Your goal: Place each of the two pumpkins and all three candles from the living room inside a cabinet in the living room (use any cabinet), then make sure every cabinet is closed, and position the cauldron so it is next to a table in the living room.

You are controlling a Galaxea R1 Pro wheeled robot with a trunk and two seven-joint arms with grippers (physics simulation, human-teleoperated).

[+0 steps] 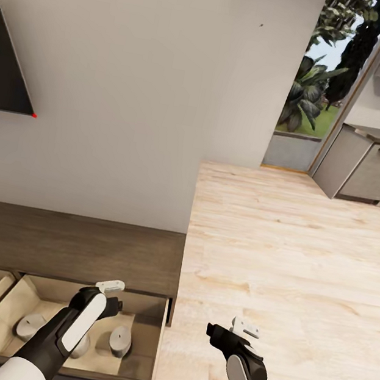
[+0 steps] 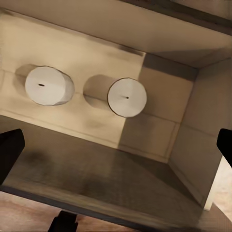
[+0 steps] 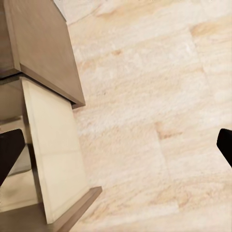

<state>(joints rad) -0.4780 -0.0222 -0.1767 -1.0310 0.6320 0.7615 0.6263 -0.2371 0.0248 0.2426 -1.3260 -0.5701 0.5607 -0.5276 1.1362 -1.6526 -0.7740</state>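
Inside, candles: two whitish candles (image 2: 127,97) stand upright and apart on the pale floor of the open right-hand drawer (image 1: 143,343); a third pale shape sits behind the left arm, too hidden to name.
Cabinet: the low dark brown cabinet (image 1: 69,247) stands against the white wall, two drawers pulled out side by side.
Left claw: the left claw (image 1: 110,288) hangs over the open drawer, fingers spread wide in the left wrist view, holding nothing.
Right claw: the right claw (image 1: 245,329) hangs over bare floor beside the cabinet's end, fingers wide, empty.
Room: pale wood floor (image 1: 289,262) runs to a glass door with plants outside.
Around: grey kitchen units (image 1: 372,171) stand far right; a dark screen (image 1: 4,78) hangs on the wall.
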